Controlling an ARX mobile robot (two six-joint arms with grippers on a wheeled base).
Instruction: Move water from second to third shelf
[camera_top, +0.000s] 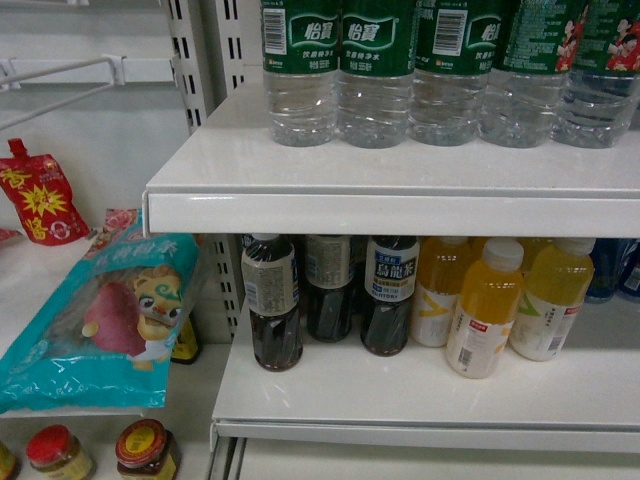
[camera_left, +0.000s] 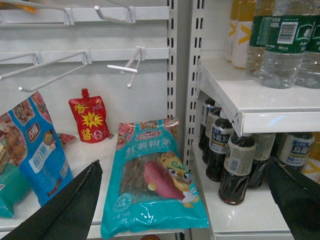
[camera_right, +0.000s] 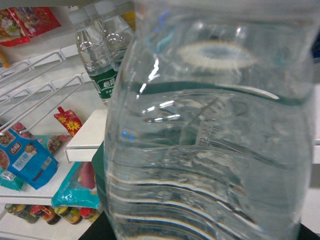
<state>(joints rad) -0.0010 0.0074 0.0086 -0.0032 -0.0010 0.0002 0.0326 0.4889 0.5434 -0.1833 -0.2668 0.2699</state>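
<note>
Clear water right against R claw

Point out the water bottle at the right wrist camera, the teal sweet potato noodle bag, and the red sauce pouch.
water bottle (camera_right: 210, 165): right wrist view, ribbed clear body.
teal sweet potato noodle bag (camera_left: 152, 180): left wrist view, front face.
red sauce pouch (camera_left: 90, 120): left wrist view, middle of printed front.

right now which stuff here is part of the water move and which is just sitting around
Part of the job:
- clear ribbed plastic water bottle, filling the right wrist view
- white upper shelf with the row of green-labelled water bottles

Just lying about:
- dark tea bottles with pale labels
- yellow juice bottles
- teal sweet potato noodle bag
- red spouted sauce pouch
</note>
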